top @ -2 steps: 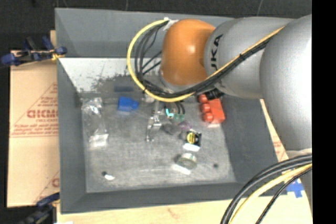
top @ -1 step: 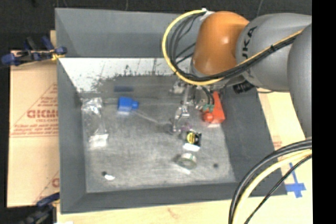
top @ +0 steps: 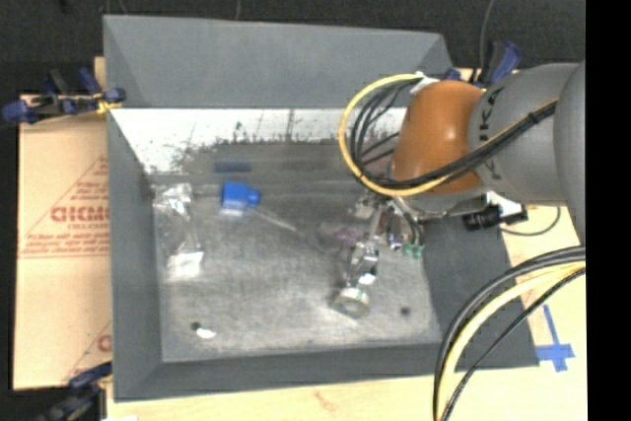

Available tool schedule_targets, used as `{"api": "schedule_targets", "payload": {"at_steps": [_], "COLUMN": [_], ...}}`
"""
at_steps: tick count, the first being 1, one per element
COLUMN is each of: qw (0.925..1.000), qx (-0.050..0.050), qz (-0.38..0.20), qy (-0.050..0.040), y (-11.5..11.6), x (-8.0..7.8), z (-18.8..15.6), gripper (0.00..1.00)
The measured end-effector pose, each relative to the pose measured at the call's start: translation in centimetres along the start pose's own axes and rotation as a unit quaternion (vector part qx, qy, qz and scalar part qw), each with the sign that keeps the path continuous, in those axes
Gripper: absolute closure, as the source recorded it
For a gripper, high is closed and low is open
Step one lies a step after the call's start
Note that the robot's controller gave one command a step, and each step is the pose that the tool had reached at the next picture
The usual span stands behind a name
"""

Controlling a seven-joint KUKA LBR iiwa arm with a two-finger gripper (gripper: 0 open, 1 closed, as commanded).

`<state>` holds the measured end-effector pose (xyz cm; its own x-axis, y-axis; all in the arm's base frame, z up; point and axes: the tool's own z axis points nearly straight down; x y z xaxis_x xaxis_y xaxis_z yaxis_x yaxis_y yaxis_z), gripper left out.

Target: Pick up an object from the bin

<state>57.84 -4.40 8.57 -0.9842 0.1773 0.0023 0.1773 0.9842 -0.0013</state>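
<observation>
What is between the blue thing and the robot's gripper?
Mostly bare grey bin floor, seen in the camera view. A thin pale streak runs from the blue cap a little way toward the gripper; I cannot tell what it is.

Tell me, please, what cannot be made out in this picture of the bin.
Camera view: the right back part of the bin floor, hidden by the arm's orange cover.
Silvery thing under the tool: blurred; its kind, and whether the tool touches it, cannot be told.
White bit at front left: too small to name.
Clear thing at left: see-through, outline unclear.
</observation>
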Motion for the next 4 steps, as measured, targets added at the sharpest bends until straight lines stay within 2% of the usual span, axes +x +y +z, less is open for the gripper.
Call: {"api": "schedule_targets", "payload": {"at_steps": [1, 2, 3, 4], "qw": [1.0000, 0.9726, 0.9192, 0.9094], "qx": [-0.001, 0.001, 0.001, -0.002], "qz": [0.000, -0.233, -0.394, -0.416], "qy": [-0.0023, -0.0063, -0.0057, -0.0022], "y": [0.2, -1.1, -2.0, 5.1], "x": [-0.1, -0.9, -0.4, -1.0], "z": [-0.2, -10.1, -19.5, -15.0], "gripper": [1.00, 1.00, 1.00, 1.00]}}
